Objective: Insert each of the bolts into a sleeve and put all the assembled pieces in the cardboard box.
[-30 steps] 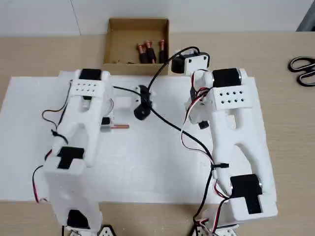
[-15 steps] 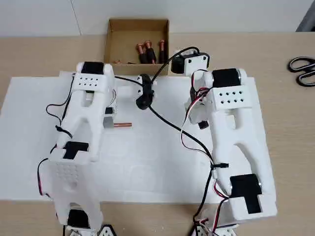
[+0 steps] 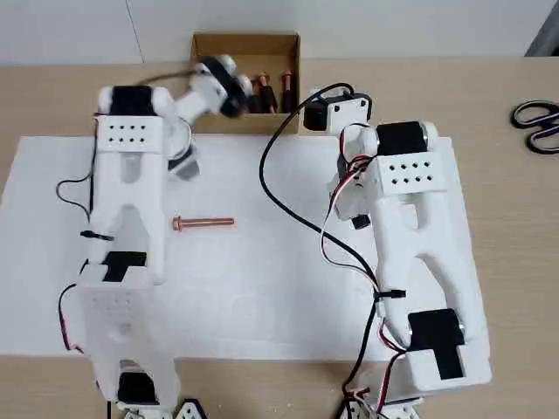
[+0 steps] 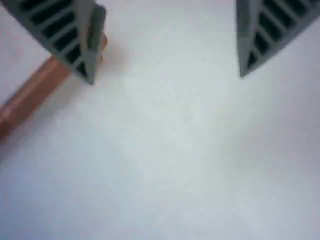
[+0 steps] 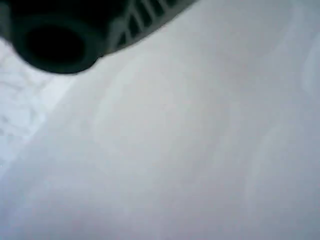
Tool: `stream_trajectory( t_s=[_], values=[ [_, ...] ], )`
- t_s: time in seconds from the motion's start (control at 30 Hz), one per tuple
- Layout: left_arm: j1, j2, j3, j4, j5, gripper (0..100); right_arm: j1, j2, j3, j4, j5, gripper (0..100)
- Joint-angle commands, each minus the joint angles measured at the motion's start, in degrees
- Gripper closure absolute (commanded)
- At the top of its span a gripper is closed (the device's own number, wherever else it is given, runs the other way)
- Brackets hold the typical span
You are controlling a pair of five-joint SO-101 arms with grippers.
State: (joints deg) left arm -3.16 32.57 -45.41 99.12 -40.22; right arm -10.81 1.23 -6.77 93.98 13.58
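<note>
Wooden table (image 3: 507,227) carries a white sheet (image 3: 262,297) on which both arms work.

Item 1: one copper bolt (image 3: 203,223) lies flat on the sheet with no sleeve on it. Its head points toward the left arm (image 3: 131,201), and it sits just beside that arm.

Item 2: the cardboard box (image 3: 262,54) stands on the table at the far edge of the sheet. Assembled pieces (image 3: 275,90), copper ends in dark sleeves, lie side by side in its right half. Part of the box interior is hidden by the left arm's wrist.

Item 3: the left gripper (image 4: 167,72) hangs over the sheet between the bolt and the box. Its jaws are wide apart and hold nothing. In the wrist view one of its fingers (image 4: 75,35) overlaps the bolt's end; contact cannot be confirmed.

Item 4: the right gripper (image 3: 356,209) is tucked low under the folded right arm (image 3: 419,227), close over the sheet. Whether its jaws are apart or together cannot be told.

Item 5: a black cable (image 3: 288,209) crosses the sheet between the arms. Scissors (image 3: 537,122) lie on the table at the right edge, well apart from the work.
</note>
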Motion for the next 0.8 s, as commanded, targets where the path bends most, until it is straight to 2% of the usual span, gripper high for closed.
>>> stream_trajectory(
  t_s=[0.0, 0.1, 0.2, 0.5, 0.63, 0.77],
  values=[
    [-1.2, -8.4, -3.6, 1.2, 10.0, 82, 0.3, -3.3, -0.4, -0.4, 0.6, 99.5],
    [-1.5, -14.4, -1.5, 1.2, 15.3, 82, 0.3, -3.3, -0.4, -0.1, 0.6, 99.5],
    [-1.6, -21.6, 3.5, 1.2, 23.5, 82, 0.4, -3.3, -0.4, 0.0, 0.6, 99.5],
    [-0.8, -47.0, 30.1, 1.2, 48.6, 82, 2.8, -13.2, -0.1, 1.5, 0.4, 99.5],
    [-0.2, -54.8, 45.6, 0.7, 53.3, 82, 4.9, -16.9, 0.0, 1.5, 0.4, 99.5],
    [2.2, -57.3, 62.1, -8.2, 55.6, 82, 5.2, -18.1, 0.0, 1.6, 0.3, 99.5]
  ],
)
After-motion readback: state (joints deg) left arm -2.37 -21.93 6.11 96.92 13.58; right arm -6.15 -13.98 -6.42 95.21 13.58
